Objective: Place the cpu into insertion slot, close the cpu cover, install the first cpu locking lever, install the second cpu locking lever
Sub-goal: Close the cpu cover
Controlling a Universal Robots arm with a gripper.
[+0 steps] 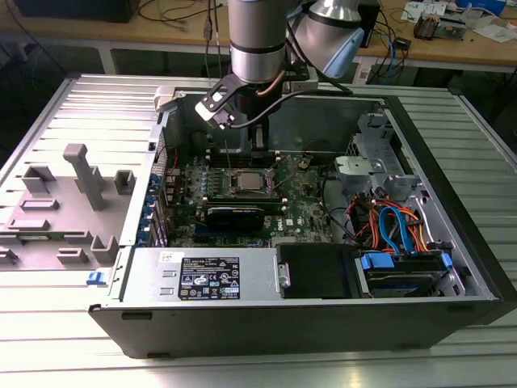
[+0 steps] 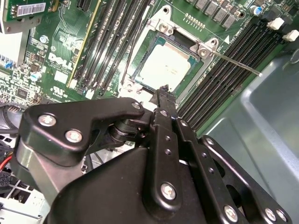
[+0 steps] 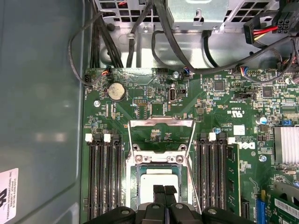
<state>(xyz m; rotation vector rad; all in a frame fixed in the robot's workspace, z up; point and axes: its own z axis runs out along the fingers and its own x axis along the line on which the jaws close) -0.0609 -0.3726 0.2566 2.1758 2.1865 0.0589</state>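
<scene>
Over the slot (image 3: 140,159), arm (image 1: 257,40) hangs vertical. Gripper (image 3: 164,189) clenched, holding nothing. Cpu (image 3: 158,179) seated, cover (image 3: 161,123) up.

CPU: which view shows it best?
Second wrist view: the cpu sits in the insertion slot, its top nearly all visible. In the first wrist view the gripper covers one edge; the exterior view shows it small.

one cpu (image 3: 159,178) sits in one insertion slot (image 3: 154,159) just beyond the jaws. eight memory slots (image 3: 100,177) flank it, four in a bank to each side of the jaws. one coin battery (image 3: 116,91) lies farther out past the slot. one open computer case (image 1: 283,327) holds them all.
</scene>
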